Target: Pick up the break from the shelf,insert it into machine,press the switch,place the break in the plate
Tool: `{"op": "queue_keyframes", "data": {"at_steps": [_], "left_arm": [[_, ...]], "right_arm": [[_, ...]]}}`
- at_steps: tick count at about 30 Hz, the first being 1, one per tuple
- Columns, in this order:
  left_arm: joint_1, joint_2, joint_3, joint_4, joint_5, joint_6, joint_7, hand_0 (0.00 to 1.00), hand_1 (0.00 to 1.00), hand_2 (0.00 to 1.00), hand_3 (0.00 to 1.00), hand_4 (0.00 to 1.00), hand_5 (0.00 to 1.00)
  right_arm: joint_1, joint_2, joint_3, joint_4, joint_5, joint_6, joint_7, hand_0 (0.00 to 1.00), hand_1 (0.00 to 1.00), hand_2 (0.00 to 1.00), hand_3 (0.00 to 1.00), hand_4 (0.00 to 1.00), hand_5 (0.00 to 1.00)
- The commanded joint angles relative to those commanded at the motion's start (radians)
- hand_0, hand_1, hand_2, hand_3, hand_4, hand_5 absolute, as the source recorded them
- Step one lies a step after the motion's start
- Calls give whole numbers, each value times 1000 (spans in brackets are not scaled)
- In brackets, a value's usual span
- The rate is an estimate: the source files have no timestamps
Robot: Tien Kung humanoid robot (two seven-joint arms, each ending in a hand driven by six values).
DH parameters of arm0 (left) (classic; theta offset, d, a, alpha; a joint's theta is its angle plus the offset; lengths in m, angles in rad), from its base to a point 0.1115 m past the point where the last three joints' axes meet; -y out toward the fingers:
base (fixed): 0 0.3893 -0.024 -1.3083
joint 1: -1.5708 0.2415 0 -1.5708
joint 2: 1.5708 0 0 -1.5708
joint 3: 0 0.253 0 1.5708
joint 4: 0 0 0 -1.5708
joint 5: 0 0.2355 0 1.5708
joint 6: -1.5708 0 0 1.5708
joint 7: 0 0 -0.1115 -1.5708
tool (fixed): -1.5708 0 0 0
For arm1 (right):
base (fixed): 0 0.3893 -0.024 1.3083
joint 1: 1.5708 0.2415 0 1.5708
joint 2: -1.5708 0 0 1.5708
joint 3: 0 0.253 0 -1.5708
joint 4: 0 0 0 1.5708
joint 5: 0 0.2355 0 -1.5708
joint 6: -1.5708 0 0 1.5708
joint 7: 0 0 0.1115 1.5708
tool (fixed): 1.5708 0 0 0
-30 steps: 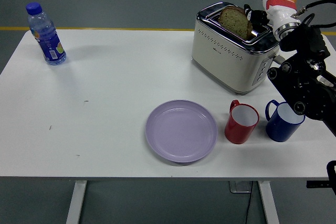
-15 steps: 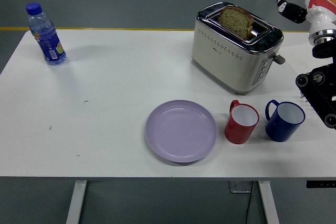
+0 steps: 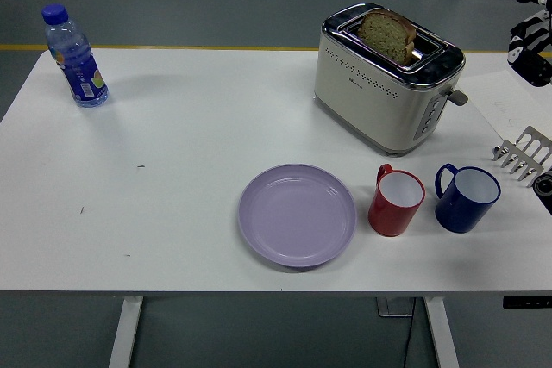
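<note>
A blue bottle (image 3: pixel 77 58) stands at the table's (image 3: pixel 172 178) far left corner; a purple plate (image 3: pixel 297 215) lies near the front edge. The bread slice (image 3: pixel 387 34) sits upright in the toaster (image 3: pixel 386 79) towards the far right, with red (image 3: pixel 397 201) and blue (image 3: pixel 466 197) mugs in front. The right hand (image 3: pixel 533 39) shows only partly at the right edge, its grip indiscernible.

one bottle (image 3: pixel 76 59), toaster (image 3: pixel 385 85), bread slice (image 3: pixel 387 34), plate (image 3: pixel 297 215); two mugs (image 3: pixel 397 201).

On my surface (image 3: pixel 172 170), the toaster (image 3: pixel 384 84) stands far right with the bread (image 3: pixel 388 34) in its slot. Before it sit two mugs (image 3: pixel 397 202) side by side, the plate (image 3: pixel 297 215) to their left. The bottle (image 3: pixel 76 58) stands far left.
</note>
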Motion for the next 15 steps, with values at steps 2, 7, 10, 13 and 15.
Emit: {"op": "queue_keyframes", "data": {"at_steps": [2,7,10,13,15], "left_arm": [[0,-1,-1,0,2,0,1,659,618,664,612,438,874],[2,-3,-3,0,11,-1,4,659,618,664,612,439,876],[3,-3,-3,0,10,-1,4,658,618,664,612,437,877],[4,-4,-7,0,16,-1,6,658,618,664,612,437,877],[4,-4,-6,0,16,-1,7,658,618,664,612,437,877]], "right_arm": [[-18,-4,-9,2,0,5,1,259,284,395,638,451,2],[-34,1,-42,-47,-23,55,1,243,259,369,604,454,2],[-40,7,-48,-81,-56,64,-8,236,224,324,582,401,2],[-40,13,-61,-104,-72,75,-13,236,224,324,582,401,2],[-38,16,-66,-114,-74,80,-13,236,224,324,582,401,2]]}}
